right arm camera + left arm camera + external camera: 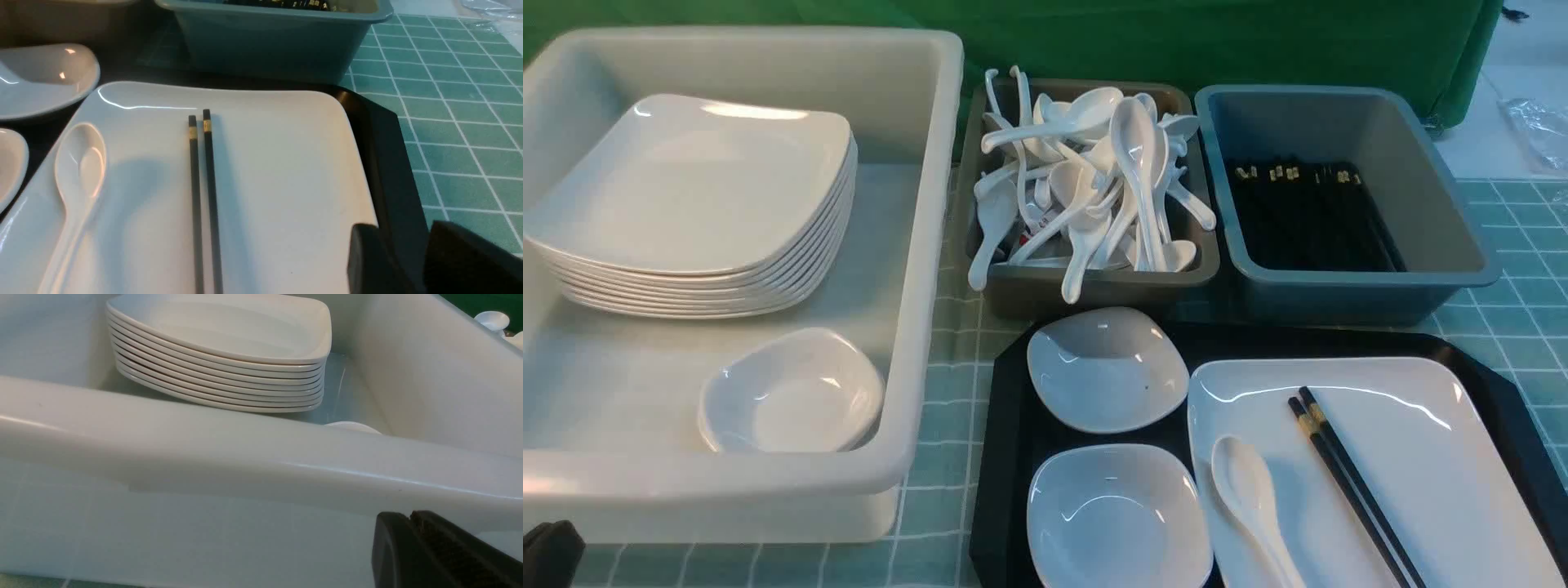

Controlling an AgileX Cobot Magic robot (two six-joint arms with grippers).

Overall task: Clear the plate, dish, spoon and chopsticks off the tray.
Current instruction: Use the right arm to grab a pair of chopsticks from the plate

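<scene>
Right wrist view: the right gripper [402,245] hangs by the right rim of the tray [380,134], fingers apart, empty. The left gripper [410,526] sits before the near wall of the white tub [245,457], fingers pressed together, empty. On the tray, the plate [1445,457] carries the spoon [1243,478] at its left and the chopsticks [1347,482] side by side mid-plate. The near dish [1115,514] and far dish [1107,371] lie left of it. Beyond, on the counter [947,408], stand the spoon tub [1094,286] and chopstick tub [1356,298].

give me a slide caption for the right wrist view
right gripper hovering by the tray rim, beside the plate holding chopsticks and spoon
</scene>
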